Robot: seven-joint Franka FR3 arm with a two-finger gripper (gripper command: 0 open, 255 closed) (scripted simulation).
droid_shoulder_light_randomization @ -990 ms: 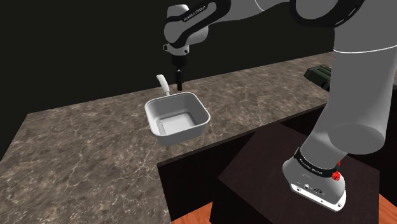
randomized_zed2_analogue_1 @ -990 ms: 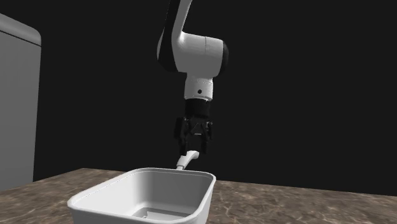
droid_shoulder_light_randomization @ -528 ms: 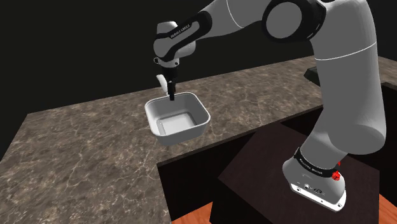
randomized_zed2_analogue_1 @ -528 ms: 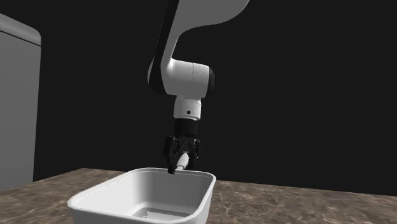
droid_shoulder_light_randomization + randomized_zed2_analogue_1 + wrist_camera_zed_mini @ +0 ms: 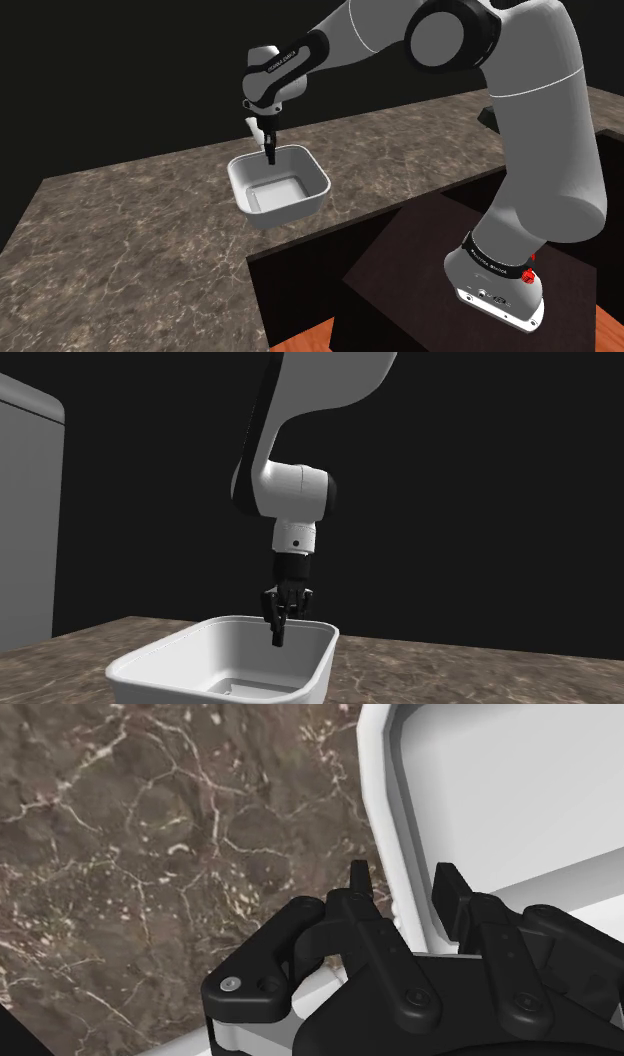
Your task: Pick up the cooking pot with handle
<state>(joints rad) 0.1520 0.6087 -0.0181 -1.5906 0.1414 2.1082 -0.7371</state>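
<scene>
A white, square cooking pot [image 5: 290, 195] sits on the brown marbled countertop [image 5: 130, 240]. Its short white handle [image 5: 255, 128] rises from the far rim. My black gripper [image 5: 268, 152] points straight down at that rim, right beside the handle. In the wrist view the gripper [image 5: 405, 882] straddles the pot's [image 5: 500, 794] wall, one finger outside and one inside, still open around the rim. From the second exterior view the gripper [image 5: 279, 635] dips just past the far rim of the pot [image 5: 220, 662].
The countertop's front edge runs close below the pot, with my dark stand [image 5: 420, 270] in front of it. A dark object [image 5: 500, 115] lies at the counter's far right. A pale grey appliance [image 5: 25, 512] stands at the second exterior view's left. Behind the counter is a black area.
The gripper has come down from above the handle onto the pot's far rim, and its fingers have not yet closed. The pot has not moved.
</scene>
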